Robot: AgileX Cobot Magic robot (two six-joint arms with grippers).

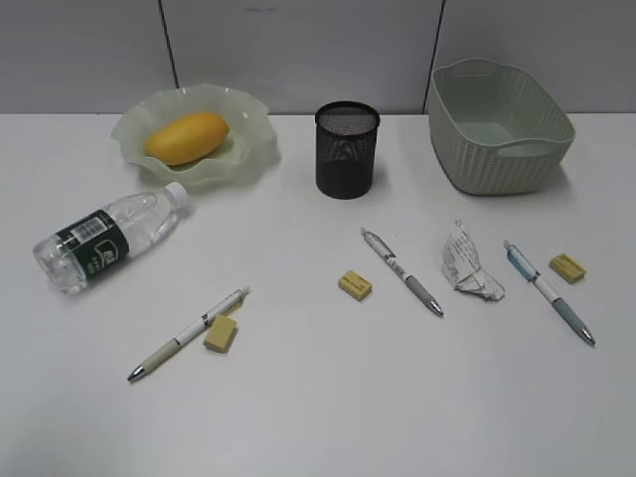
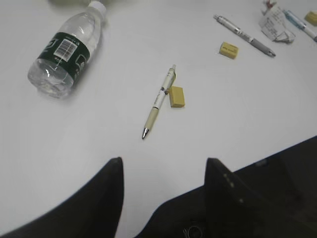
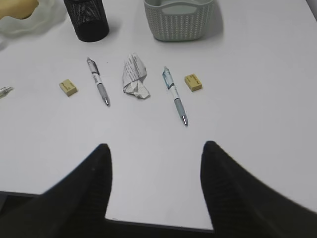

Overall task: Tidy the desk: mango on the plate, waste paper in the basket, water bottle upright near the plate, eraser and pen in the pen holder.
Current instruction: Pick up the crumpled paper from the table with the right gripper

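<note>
Exterior: yellow-orange oval mango (image 1: 187, 137) already lies in the wavy-rimmed translucent green plate (image 1: 256, 149) at the counter's far left; clear plastic water bottle (image 1: 107, 237) lies toppled nearby, awaiting righting.
Left wrist: left gripper (image 2: 163, 173), jaws spread, empty, near edge.
Right wrist: right gripper (image 3: 156, 168), jaws spread, empty, facing the crumpled white waste paper (image 3: 135, 76).

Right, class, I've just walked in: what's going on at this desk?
A two-armed robot is tidying, but neither gripper holds anything: the left gripper and right gripper hover open over the desk. The mango sits on the plate. The water bottle lies on its side, and the waste paper, pens and erasers lie loose.
</note>
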